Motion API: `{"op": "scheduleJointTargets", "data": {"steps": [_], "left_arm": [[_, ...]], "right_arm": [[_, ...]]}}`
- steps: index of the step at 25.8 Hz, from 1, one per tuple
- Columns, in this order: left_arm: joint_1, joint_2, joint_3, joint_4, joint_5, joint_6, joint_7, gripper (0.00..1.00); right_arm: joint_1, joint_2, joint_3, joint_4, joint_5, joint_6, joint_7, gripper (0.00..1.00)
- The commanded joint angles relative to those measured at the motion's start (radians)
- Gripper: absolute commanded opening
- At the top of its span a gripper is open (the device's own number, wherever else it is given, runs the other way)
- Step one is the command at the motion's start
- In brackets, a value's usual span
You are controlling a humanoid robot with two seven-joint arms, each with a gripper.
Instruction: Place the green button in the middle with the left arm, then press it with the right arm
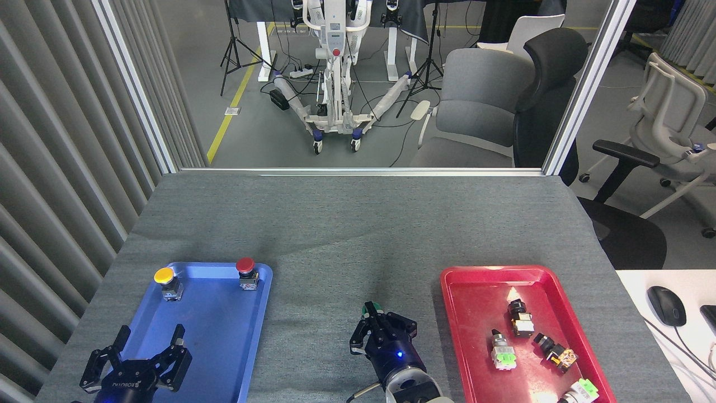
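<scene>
The green button (371, 307) stands on the grey cloth of the middle (347, 246), between the two trays. Only a sliver of its green cap shows, past the tips of my right gripper (373, 320). That gripper's black fingers are drawn together, right at the cap and covering the rest of the button. Whether they touch the cap I cannot tell. My left gripper (150, 342) hangs open over the near end of the blue tray (224, 336), with nothing between its fingers.
A yellow button (165, 277) and a red button (246, 267) stand at the far end of the blue tray. The red tray (475, 313) on the right holds several switches. A mouse (667, 305) lies on a white desk at far right.
</scene>
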Motion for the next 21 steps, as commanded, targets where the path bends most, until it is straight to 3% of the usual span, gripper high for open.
{"op": "scheduleJointTargets", "data": {"steps": [1,5,8,10,13,16,21], "left_arm": [[-0.001,0.001,0.001,0.000,0.000,0.001,-0.001,0.99],[-0.001,0.001,0.002,-0.001,0.002,0.001,-0.001,0.99],[-0.003,0.001,0.002,-0.001,0.002,0.003,-0.001,0.99],[-0.003,0.001,0.002,-0.001,0.002,0.003,-0.001,0.99],[-0.003,0.001,0.002,-0.001,0.002,0.001,-0.001,0.99],[-0.003,-0.001,0.001,-0.001,0.002,0.000,-0.001,0.99],[-0.003,-0.001,0.001,-0.001,0.002,0.000,0.001,0.99]], "right_arm": [[0.004,0.005,0.002,-0.016,0.001,0.003,0.026,0.08],[0.002,0.027,-0.001,-0.059,0.001,0.003,-0.023,0.08],[0.002,0.025,-0.013,-0.111,0.000,0.003,-0.037,0.17],[0.005,0.020,-0.018,-0.139,0.000,0.003,-0.041,0.29],[0.028,0.016,-0.045,-0.192,0.000,0.017,-0.055,0.69],[0.097,0.014,-0.121,-0.260,0.001,0.015,-0.124,0.98],[0.218,-0.023,-0.231,-0.366,0.003,0.006,-0.264,1.00]]}}
